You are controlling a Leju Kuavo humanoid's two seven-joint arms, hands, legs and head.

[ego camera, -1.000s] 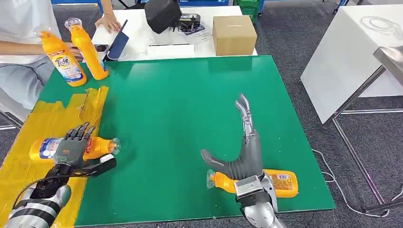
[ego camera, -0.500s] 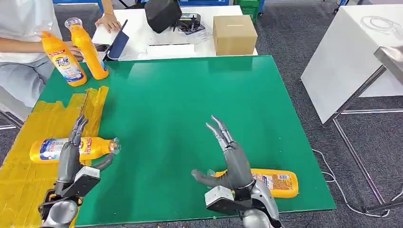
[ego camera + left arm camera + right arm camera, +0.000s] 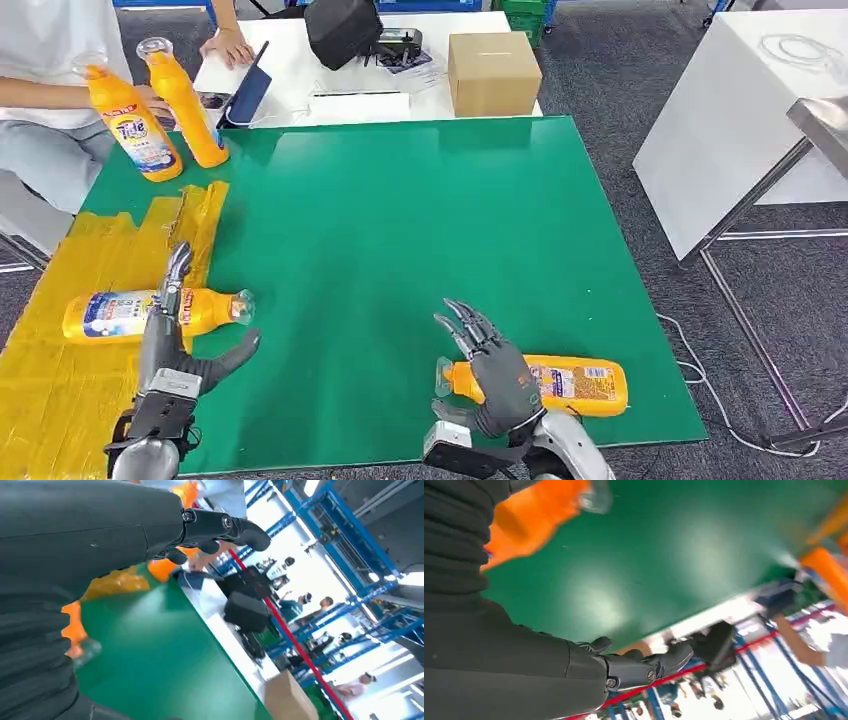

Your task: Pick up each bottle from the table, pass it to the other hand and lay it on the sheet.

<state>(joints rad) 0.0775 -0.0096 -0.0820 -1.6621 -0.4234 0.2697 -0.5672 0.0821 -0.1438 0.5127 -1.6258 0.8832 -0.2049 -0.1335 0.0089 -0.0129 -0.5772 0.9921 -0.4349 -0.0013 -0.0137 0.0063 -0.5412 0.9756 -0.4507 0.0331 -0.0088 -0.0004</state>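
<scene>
1. Currently the green table (image 3: 400, 250) carries one orange bottle (image 3: 570, 385) lying on its side near the front right corner, cap end pointing toward the robot's left.
2. Right hand (image 3: 495, 365) is raised over the cap end of that bottle, fingers spread and extended, holding nothing. Whether the palm touches the bottle cannot be told from the head view.
3. In the right wrist view the right hand's fingers (image 3: 659, 662) stretch out straight, with the blurred orange bottle body (image 3: 534, 515) beside the hand on the green surface.
4. A yellow sheet (image 3: 60, 350) covers the left side of the table. A second orange bottle with blue label (image 3: 150, 310) lies on its side across the sheet's edge, clear cap just onto the green.
5. Left hand (image 3: 175, 345) stands just in front of this bottle, fingers straight and pointing away from the robot, thumb out to the side, nothing in its grasp.
6. Two more orange bottles (image 3: 160, 105) stand upright at the far left corner, near a seated person (image 3: 40, 90).
7. Behind the green table: a white table with a cardboard box (image 3: 492, 72) and a black bag (image 3: 342, 30).
</scene>
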